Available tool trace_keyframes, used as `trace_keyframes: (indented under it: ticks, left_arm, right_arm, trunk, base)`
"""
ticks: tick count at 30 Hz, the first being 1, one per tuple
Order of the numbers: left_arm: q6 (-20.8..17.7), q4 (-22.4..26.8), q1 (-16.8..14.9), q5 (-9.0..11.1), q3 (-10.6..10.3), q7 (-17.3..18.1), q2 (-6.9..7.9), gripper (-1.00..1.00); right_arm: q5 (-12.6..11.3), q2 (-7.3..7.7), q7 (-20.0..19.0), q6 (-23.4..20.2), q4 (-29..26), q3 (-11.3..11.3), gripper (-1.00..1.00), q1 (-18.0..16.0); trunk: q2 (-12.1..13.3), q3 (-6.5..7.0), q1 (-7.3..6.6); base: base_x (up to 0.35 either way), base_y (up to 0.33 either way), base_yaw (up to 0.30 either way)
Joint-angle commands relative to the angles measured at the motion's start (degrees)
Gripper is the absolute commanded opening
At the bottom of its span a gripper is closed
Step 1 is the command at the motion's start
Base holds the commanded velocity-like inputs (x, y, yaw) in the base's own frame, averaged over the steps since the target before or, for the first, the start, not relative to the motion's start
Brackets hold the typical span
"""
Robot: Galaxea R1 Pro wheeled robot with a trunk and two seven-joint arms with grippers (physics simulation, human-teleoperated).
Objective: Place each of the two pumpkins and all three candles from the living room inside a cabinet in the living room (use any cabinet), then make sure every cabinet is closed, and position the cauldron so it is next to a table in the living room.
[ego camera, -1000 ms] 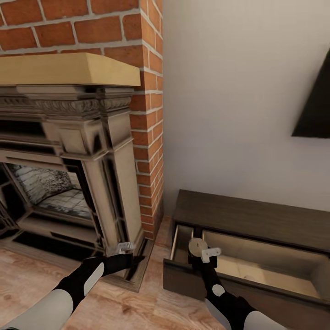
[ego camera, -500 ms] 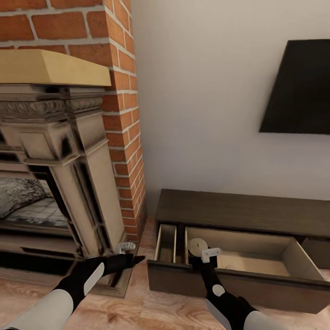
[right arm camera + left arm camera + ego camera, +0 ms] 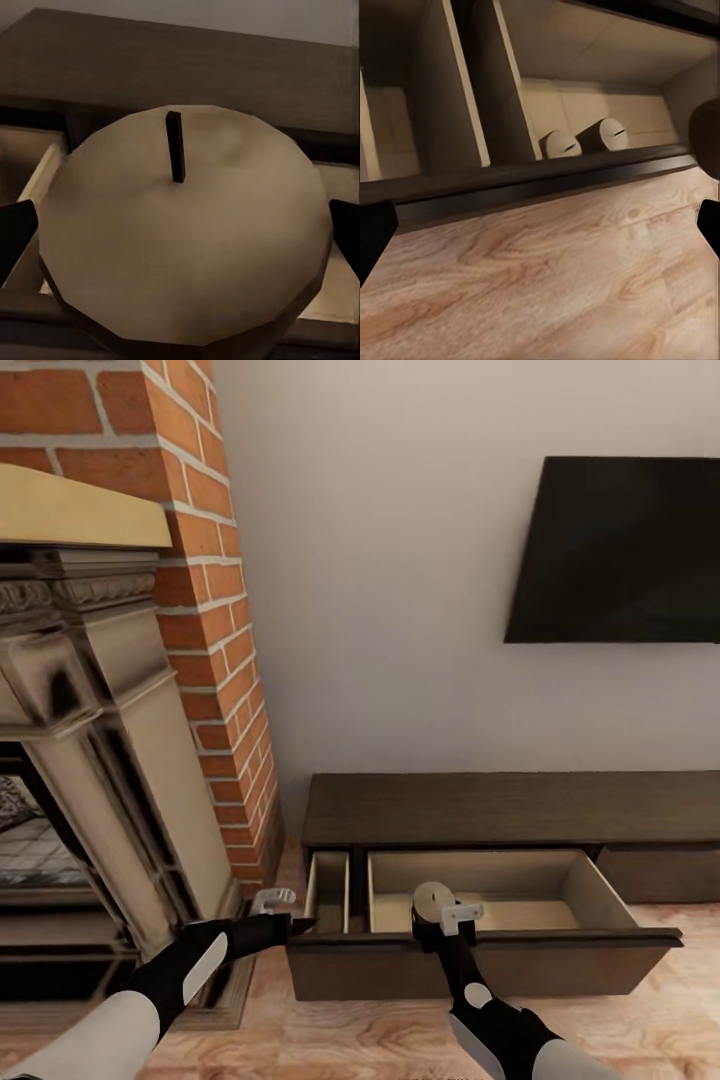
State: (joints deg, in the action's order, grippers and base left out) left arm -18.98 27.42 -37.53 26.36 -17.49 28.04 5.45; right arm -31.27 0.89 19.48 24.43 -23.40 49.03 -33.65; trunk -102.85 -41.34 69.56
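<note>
Candles are counted as three: one candle (image 3: pixel 432 900) is clamped between the fingers of the right gripper (image 3: pixel 440 910), held over the front edge of the open drawer (image 3: pixel 470 960) of the cabinet (image 3: pixel 500 810), and its dark wick (image 3: pixel 175 146) is seen close in the right wrist view. Two more candles (image 3: pixel 561 143) (image 3: pixel 604 133) are seen standing upright inside the drawer, touching each other, in the left wrist view. One drawer is pulled out; it is divided in one narrow and one wide compartment. The left gripper (image 3: pixel 285 915) is held empty with jaws apart, near the drawer's left corner, above the wooden floor (image 3: pixel 350 1040). One fireplace (image 3: pixel 90 760) and one dark screen (image 3: pixel 620 550) are seen
</note>
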Motion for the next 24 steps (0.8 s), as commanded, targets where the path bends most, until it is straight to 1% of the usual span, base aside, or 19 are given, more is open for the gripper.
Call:
trace_keyframes:
  ticks: [1,24]
  left_arm:
    - [0.0,0.0,0.0,0.0,0.0,0.0,0.00,1.00]
    - [0.0,0.0,0.0,-0.1,0.0,0.0,0.00,1.00]
  right_arm:
    - [0.2,0.00,0.0,0.0,0.0,0.0,-1.00,0.0]
    - [0.2,0.05,0.0,0.0,0.0,0.0,-1.00,0.0]
  trunk:
    - [0.0,0.00,0.00]
    - [0.0,0.00,0.00]
  base:
    - [0.000,0.000,-0.283]
    - [0.000,0.000,-0.283]
